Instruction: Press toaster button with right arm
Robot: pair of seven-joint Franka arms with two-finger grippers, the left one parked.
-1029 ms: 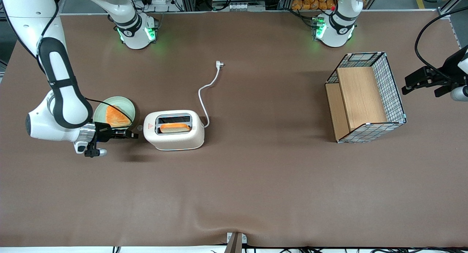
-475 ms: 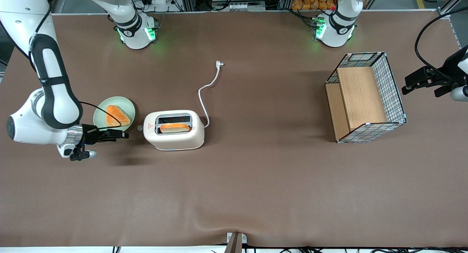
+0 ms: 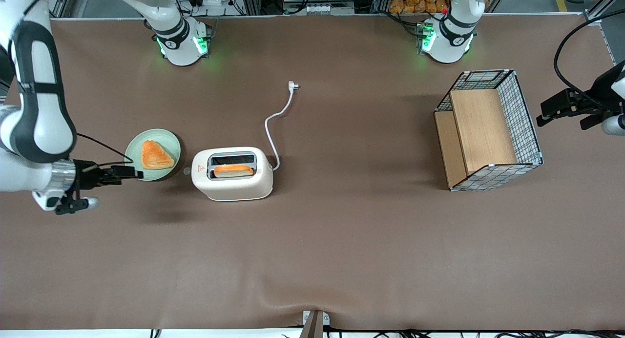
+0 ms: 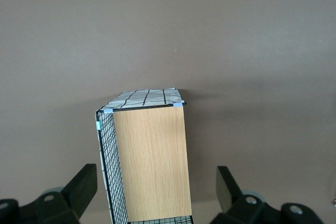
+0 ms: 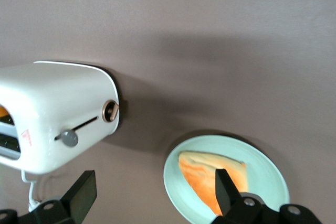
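Observation:
The cream-white toaster (image 3: 232,174) (image 5: 52,114) stands on the brown table with a bread slice (image 3: 233,170) in the slot nearer the front camera. The toaster button (image 3: 187,171) (image 5: 69,138) is a small grey knob on the narrow end facing the working arm, at the end of a slit. The right arm's gripper (image 3: 133,173) (image 5: 155,198) is open and holds nothing. It hovers high at the plate's near rim, well short of the button and pointing toward it.
A pale green plate (image 3: 134,150) (image 5: 181,182) holding an orange toast slice (image 3: 156,155) (image 5: 212,174) lies between the gripper and the toaster. The toaster's white cord (image 3: 278,118) runs off to its plug (image 3: 292,85). A wire-and-wood basket (image 3: 488,130) (image 4: 149,156) stands toward the parked arm's end.
The right arm and its gripper have drawn back from the toaster's button end, toward the working arm's end of the table, uncovering the plate. The toaster has not moved.

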